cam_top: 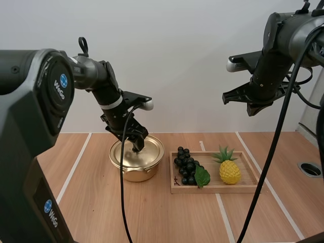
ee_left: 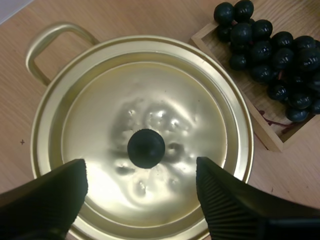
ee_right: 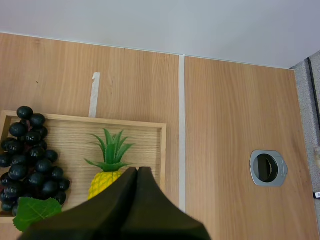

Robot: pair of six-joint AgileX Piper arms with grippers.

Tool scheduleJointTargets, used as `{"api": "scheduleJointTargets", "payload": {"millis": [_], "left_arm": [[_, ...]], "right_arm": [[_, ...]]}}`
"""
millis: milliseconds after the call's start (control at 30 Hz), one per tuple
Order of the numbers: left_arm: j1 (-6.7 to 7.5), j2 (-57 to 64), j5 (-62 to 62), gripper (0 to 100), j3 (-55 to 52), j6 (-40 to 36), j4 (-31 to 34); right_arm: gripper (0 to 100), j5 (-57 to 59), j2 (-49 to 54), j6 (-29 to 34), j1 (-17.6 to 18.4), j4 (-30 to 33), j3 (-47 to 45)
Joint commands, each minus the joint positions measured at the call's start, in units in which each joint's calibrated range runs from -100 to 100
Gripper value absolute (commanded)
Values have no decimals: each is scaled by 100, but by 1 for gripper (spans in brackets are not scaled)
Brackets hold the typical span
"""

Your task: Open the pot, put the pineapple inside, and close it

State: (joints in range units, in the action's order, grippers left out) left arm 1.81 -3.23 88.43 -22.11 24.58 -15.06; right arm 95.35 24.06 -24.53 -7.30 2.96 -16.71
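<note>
The left gripper (ee_left: 141, 170) is held spread about the lid's (ee_left: 165, 85) knob (ee_left: 146, 148) — set for a pinch, the pot (cam_top: 135, 171) unopened. The pineapple (cam_top: 230, 170) is set at the tray's (cam_top: 215, 189) right end; above it the right gripper (ee_right: 137, 176) is held shut — presumably waiting.

Bright even light, glare on lid (ee_left: 165, 95)

A wood-grain worktop (cam_top: 96, 202) lies under the left tool (ee_left: 141, 165) and stretches on below the raised right tool (ee_right: 137, 172). Pale tape lines (ee_right: 182, 125) cross it, one running forward just to the right of the right tool. Farther right of that tool a round metal-rimmed port (ee_right: 268, 167) is set into the wood, near a grey edge strip (ee_right: 314, 110). Beyond the worktop rises a plain pale wall (cam_top: 177, 50), evenly lit.
</note>
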Motion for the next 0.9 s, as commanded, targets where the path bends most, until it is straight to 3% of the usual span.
{"api": "scheduleJointTargets", "payload": {"millis": [0,200,467,867], "left_arm": [[87,-101,-147,100,-25,51,-142],[226,-203,-445,100,-25,51,-142],[226,-203,-526,100,-25,-54,266],[226,-203,-813,100,-25,-42,165]], "right_arm": [[0,-128,39,-46,-24,23,-14],[0,-148,39,-46,-24,23,-26],[0,-148,39,-46,-24,23,-26],[0,-163,39,-46,-24,-55,-19]]}}
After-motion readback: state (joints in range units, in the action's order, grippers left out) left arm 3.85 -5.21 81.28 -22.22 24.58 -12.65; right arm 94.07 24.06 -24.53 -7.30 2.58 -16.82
